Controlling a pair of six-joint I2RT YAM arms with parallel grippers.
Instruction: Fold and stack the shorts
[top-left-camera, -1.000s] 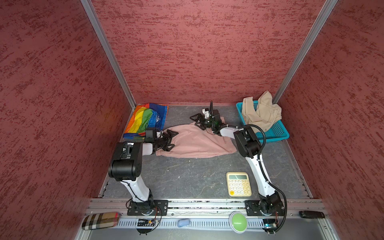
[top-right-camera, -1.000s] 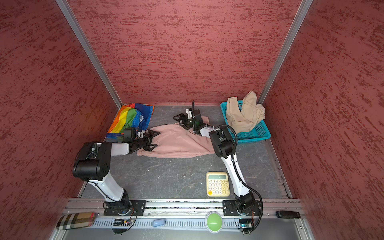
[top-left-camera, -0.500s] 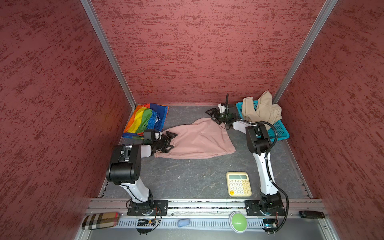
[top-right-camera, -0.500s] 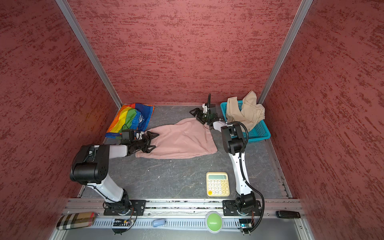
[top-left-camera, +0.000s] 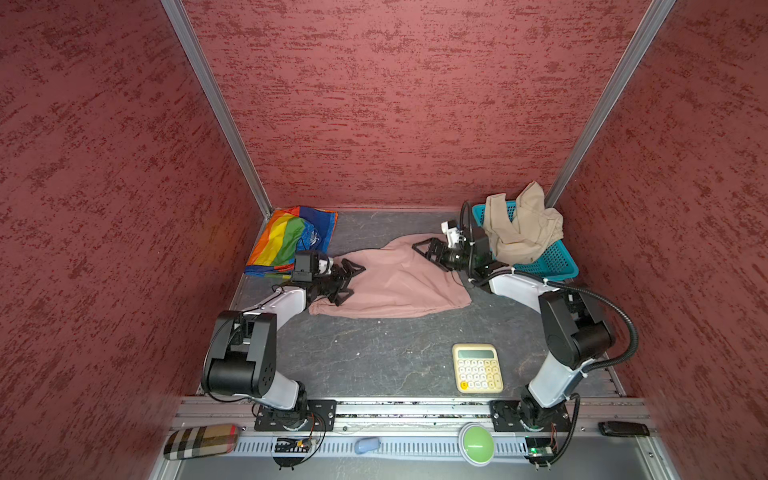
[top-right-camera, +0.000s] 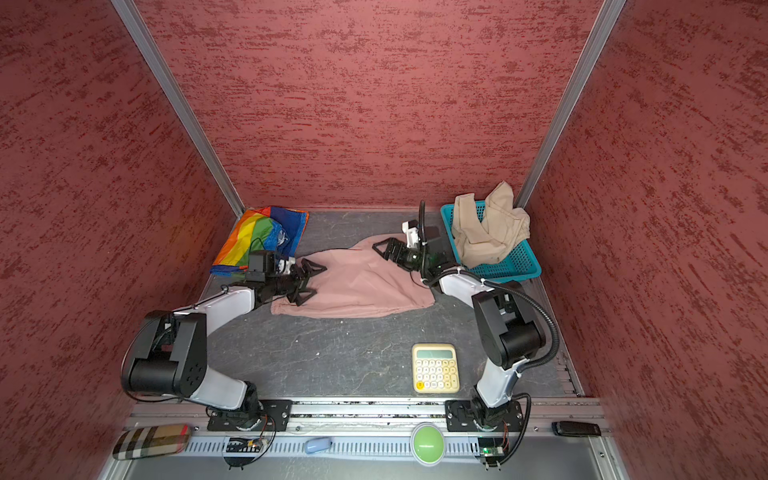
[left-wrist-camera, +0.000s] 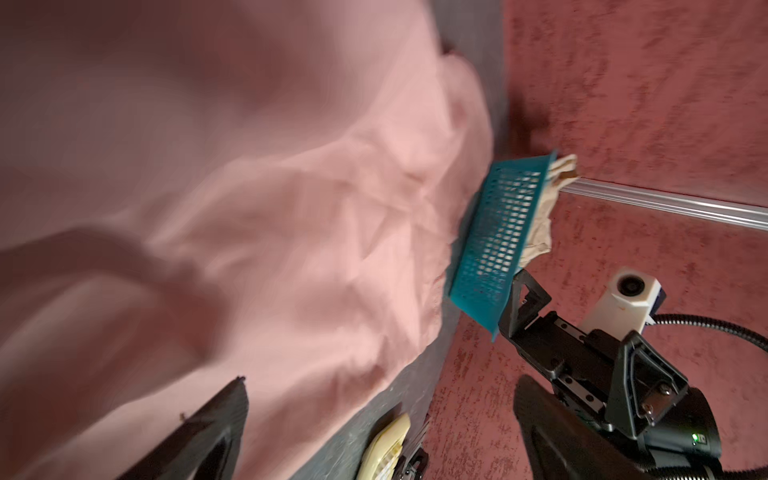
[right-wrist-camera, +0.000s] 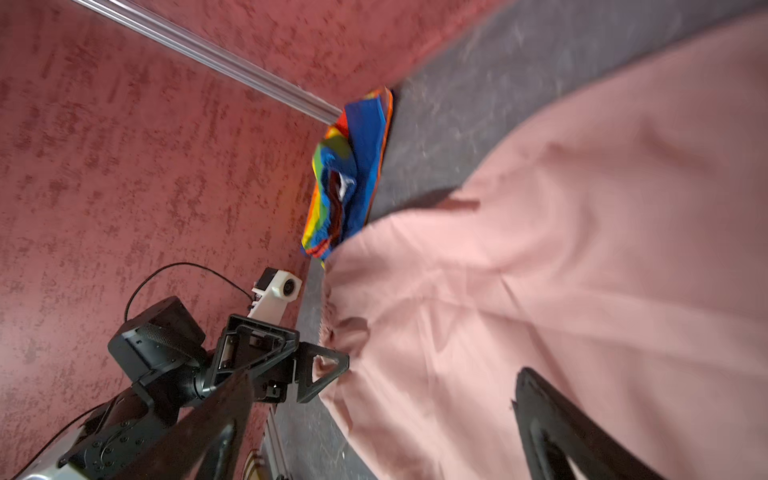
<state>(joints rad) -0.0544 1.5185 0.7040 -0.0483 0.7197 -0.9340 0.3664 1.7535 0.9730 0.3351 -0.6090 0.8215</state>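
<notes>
Both jaws apart; pink shorts (top-left-camera: 395, 282) flat, long axis left-right, gathered waist at left end.

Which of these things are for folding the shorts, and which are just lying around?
For the job:
- rainbow shorts
- pink shorts
- beige shorts, heaped in the teal basket

Just lying about:
- calculator
- checked case
- green round button
</notes>
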